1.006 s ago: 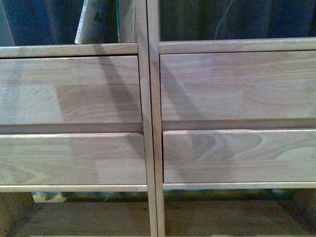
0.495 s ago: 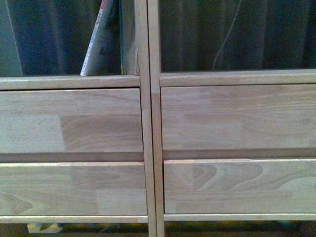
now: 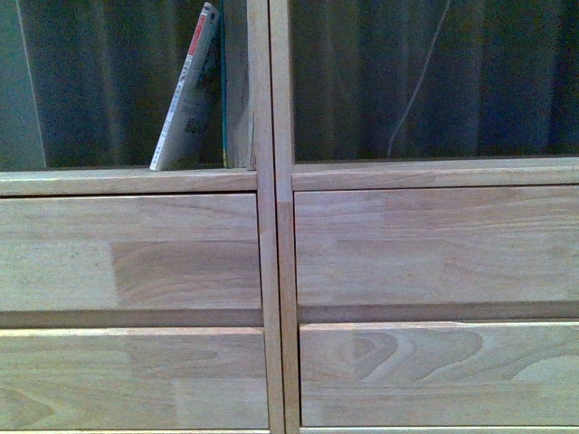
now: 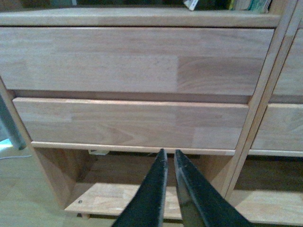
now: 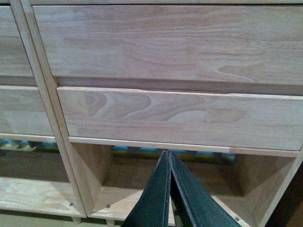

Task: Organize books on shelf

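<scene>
Dark curtain folds show through the backless upper compartments of the shelf (image 3: 271,181), above its plain drawer fronts. One book (image 3: 187,99) leans in the left column's compartment, top tilted toward the central upright. Thin and probably stiff and light, it would best be pinched near the spine. Left gripper (image 4: 170,158): tips nearly together, holding nothing. Right gripper (image 5: 169,158): tips pressed together, holding nothing.
</scene>
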Controlling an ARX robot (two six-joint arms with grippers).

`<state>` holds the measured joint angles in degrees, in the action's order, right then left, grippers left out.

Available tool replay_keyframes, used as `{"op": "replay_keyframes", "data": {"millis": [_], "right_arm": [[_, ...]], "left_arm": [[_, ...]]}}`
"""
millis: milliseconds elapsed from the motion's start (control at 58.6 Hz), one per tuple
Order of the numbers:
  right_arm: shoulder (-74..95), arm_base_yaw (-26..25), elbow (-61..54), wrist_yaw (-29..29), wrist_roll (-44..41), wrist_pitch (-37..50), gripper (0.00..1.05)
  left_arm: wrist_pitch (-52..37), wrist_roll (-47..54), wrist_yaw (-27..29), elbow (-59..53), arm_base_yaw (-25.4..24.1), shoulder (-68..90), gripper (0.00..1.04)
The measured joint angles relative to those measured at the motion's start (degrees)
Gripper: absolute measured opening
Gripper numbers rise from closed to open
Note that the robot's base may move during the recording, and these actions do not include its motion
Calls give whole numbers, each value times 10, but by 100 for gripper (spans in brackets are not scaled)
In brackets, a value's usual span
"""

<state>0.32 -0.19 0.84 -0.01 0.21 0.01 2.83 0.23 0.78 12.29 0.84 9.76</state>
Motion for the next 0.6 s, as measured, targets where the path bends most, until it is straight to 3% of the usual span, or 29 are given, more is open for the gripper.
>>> {"op": "replay_keyframes", "data": {"millis": [597], "right_arm": [[0, 0, 0, -2, 0, 0, 3]], "left_arm": [[-21, -1, -6, -81, -5, -61, 3]]}}
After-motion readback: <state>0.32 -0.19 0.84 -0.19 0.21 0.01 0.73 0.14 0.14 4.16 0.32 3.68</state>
